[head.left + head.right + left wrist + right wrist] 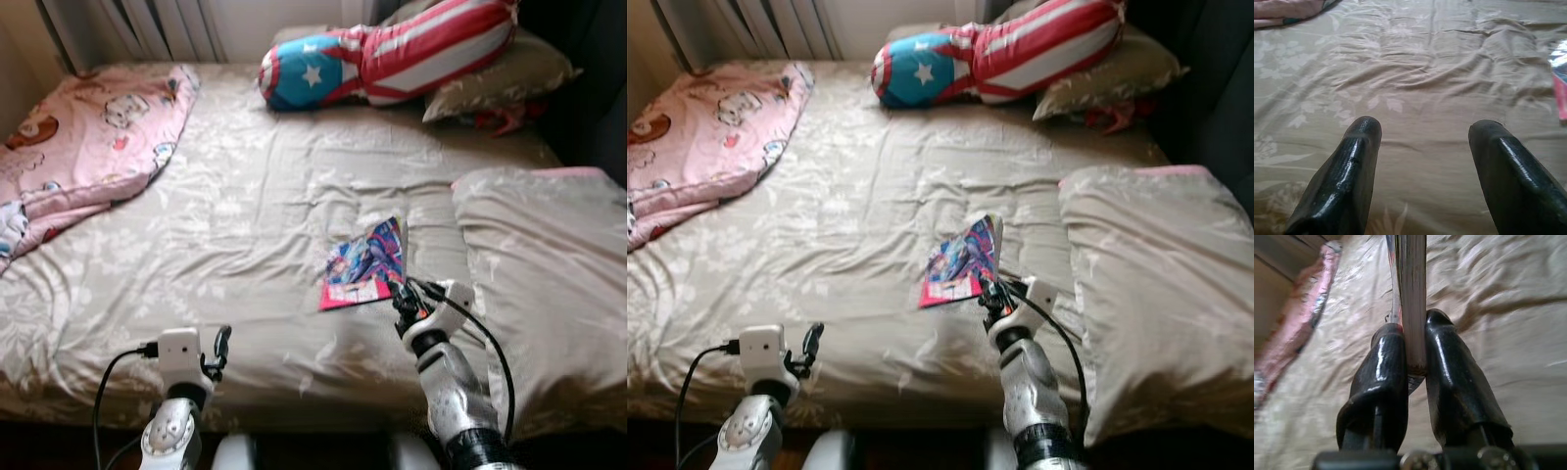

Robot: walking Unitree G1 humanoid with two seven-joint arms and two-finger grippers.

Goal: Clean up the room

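Beige floral bedding covers the bed (245, 225) before us, creased across its middle. At the far left corner lies a pink blanket (88, 147) with cartoon prints, bunched and spilling toward the left edge. Along the far edge we see a long cushion (392, 54) in red and white stripes with a blue end and a white star, leaning on a beige pillow (500, 78). A folded beige duvet (549, 284) sits heaped along the right edge. Our right gripper (400, 294) is near the front edge, right of centre, its two black fingers (1449, 377) clamped on the near corner of a colourful book (364, 264). From the wrist we see the book's page edge (1413, 308) squeezed between the pads, the book rising upright from them. From the head views the book tilts up off the sheet, its near right corner in our grip, its pink lower edge touching or close to the bedding. Our left gripper (1422, 147) hovers over the front edge at the left, jaws spread apart with nothing between them, above bare sheet. The book's edge (1559, 83) shows at the side of that wrist view.
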